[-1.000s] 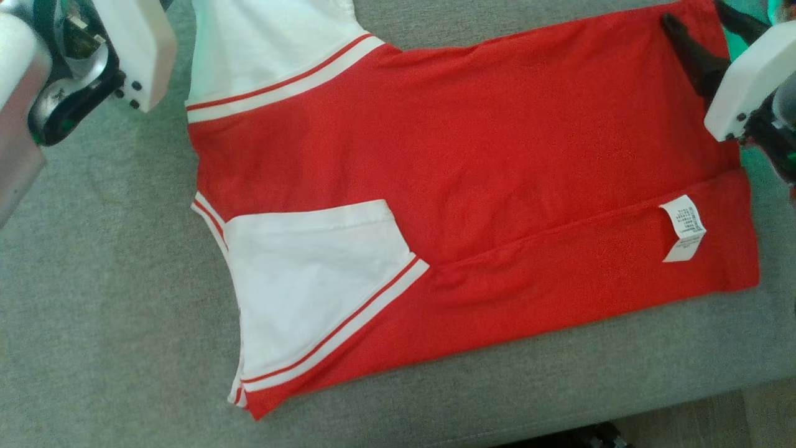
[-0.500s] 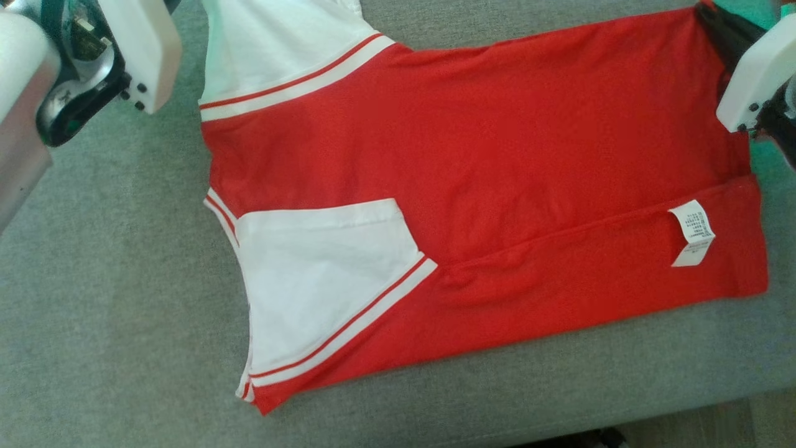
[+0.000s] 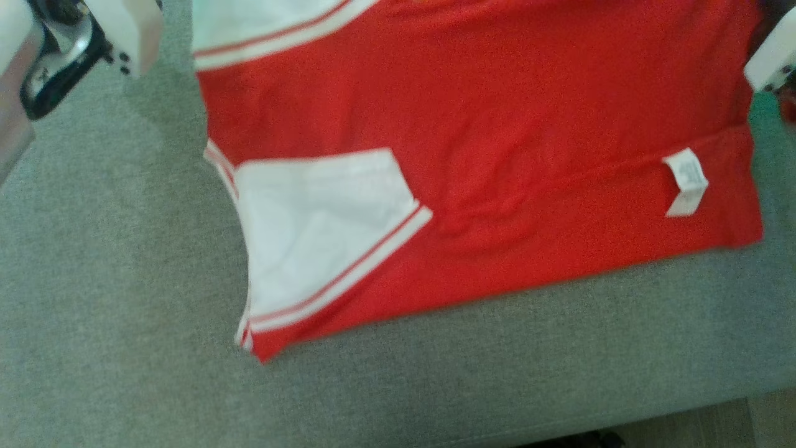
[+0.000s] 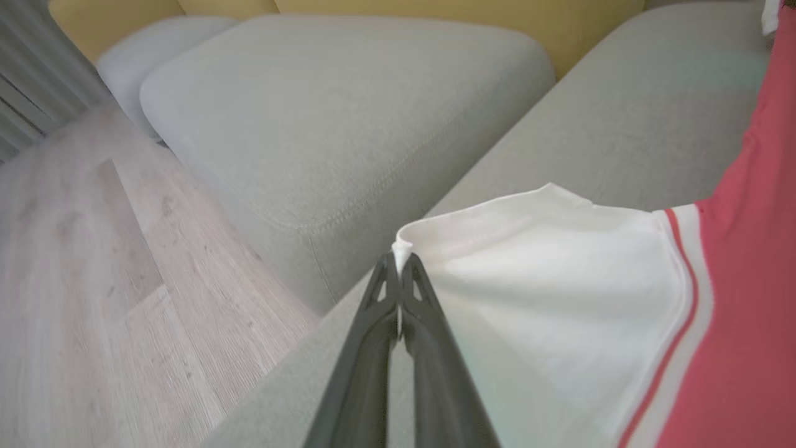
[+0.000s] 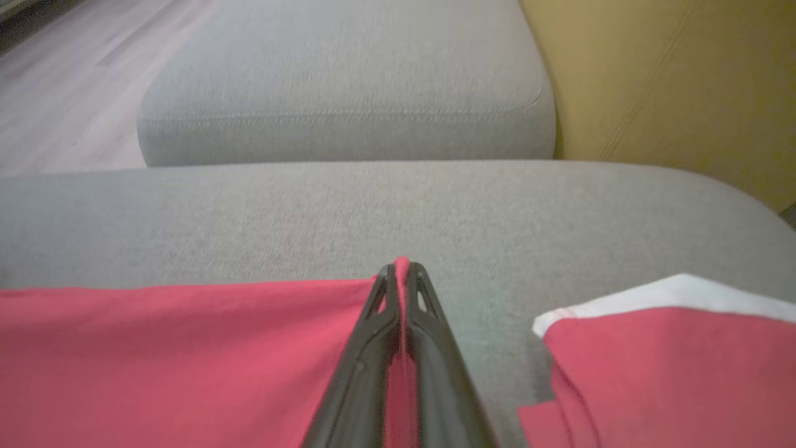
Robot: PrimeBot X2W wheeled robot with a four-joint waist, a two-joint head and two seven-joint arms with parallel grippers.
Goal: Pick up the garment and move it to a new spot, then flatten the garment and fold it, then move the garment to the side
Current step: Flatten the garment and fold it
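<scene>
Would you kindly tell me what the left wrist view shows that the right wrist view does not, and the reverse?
Left wrist view: the left claw shut on a white sleeve corner. Right wrist view: the right claw shut on a red edge. Shared: the red garment, grey sofa, yellow backrest, wooden floor.

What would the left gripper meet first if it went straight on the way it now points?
Probably the neighbouring grey cushion, near its stitched edge; the left gripper, shut on the white sleeve, aims there, depth unclear.
</scene>
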